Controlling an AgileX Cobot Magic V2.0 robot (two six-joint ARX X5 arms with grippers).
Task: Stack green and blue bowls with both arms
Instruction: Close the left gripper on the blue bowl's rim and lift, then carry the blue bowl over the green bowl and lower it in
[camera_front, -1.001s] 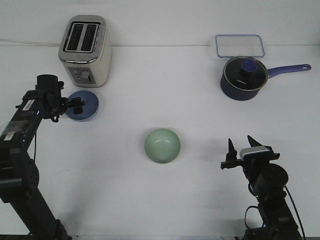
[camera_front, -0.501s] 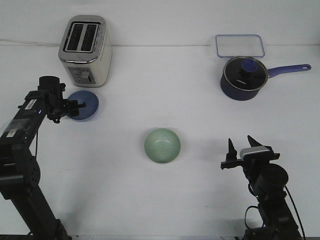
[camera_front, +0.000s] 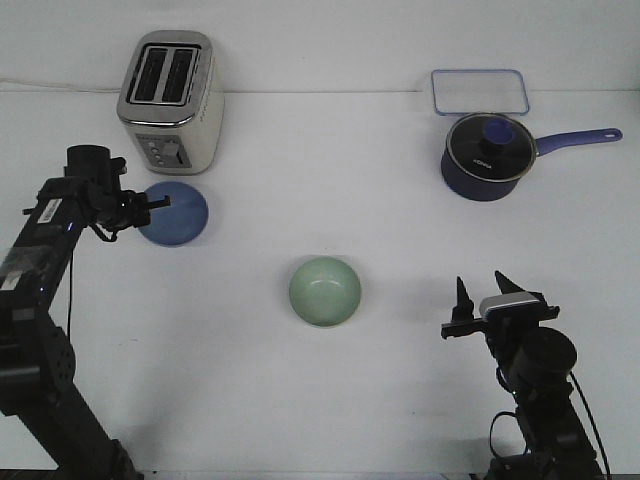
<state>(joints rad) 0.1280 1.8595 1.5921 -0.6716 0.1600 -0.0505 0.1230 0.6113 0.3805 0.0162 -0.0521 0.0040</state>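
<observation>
The pale green bowl (camera_front: 325, 291) sits upright at the middle of the white table. The light blue bowl (camera_front: 178, 214) is at the left, in front of the toaster, and looks tilted and slightly raised. My left gripper (camera_front: 152, 205) is at the blue bowl's left rim, with its fingers closed over the edge. My right gripper (camera_front: 482, 298) is at the lower right, well to the right of the green bowl. Its pointed fingers are spread apart and hold nothing.
A cream and silver toaster (camera_front: 170, 100) stands at the back left, just behind the blue bowl. A dark navy saucepan with a glass lid (camera_front: 487, 157) and a clear lidded container (camera_front: 479, 91) are at the back right.
The left gripper has shifted up and left, and the blue bowl now looks larger and sits a little further right, as if raised by its rim. The right arm and green bowl have not moved.
</observation>
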